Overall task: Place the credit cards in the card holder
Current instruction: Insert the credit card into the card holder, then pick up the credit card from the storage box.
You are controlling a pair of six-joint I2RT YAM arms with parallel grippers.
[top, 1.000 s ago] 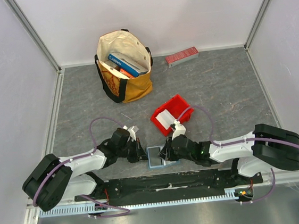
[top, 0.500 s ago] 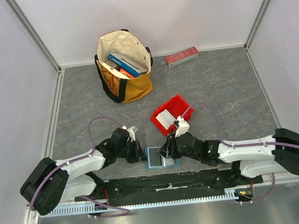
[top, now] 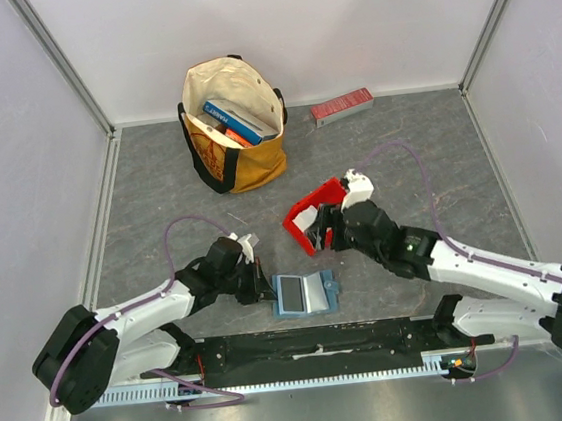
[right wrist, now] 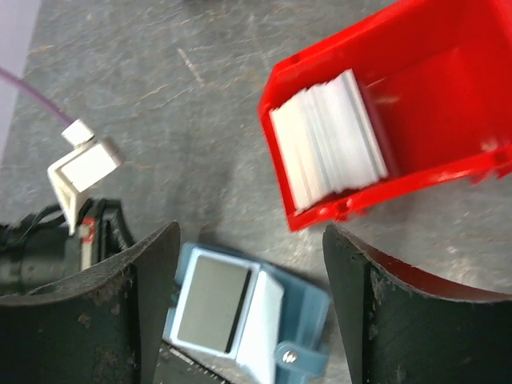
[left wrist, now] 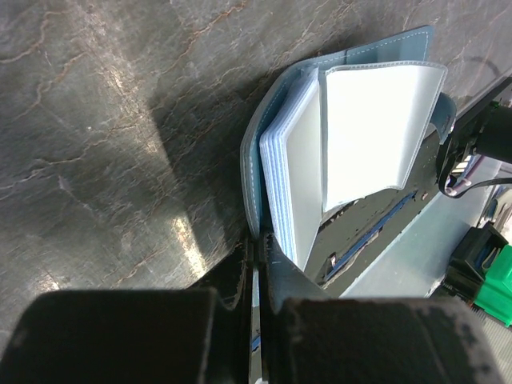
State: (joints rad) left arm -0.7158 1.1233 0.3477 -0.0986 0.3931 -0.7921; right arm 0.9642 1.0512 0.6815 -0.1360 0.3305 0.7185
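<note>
The teal card holder [top: 305, 293] lies open near the front edge, its clear sleeves fanned [left wrist: 360, 128]. A grey rectangle shows in its left page [right wrist: 210, 302]. My left gripper [left wrist: 260, 240] is shut on the holder's left cover edge and pins it down [top: 265, 285]. A stack of white credit cards [right wrist: 328, 144] stands on edge in the red bin [right wrist: 432, 48]. My right gripper [right wrist: 252, 240] hangs open and empty above the floor between holder and bin, its fingers next to the bin's near side [top: 322, 234].
A cream and yellow tote bag [top: 234, 125] with books stands at the back left. A long red box [top: 343, 106] lies by the back wall. The black base rail [top: 315, 343] runs just in front of the holder. Walls close in both sides.
My right gripper has opened wide and drawn back from the card holder toward the red bin. The left gripper has kept its grip on the holder's cover.
</note>
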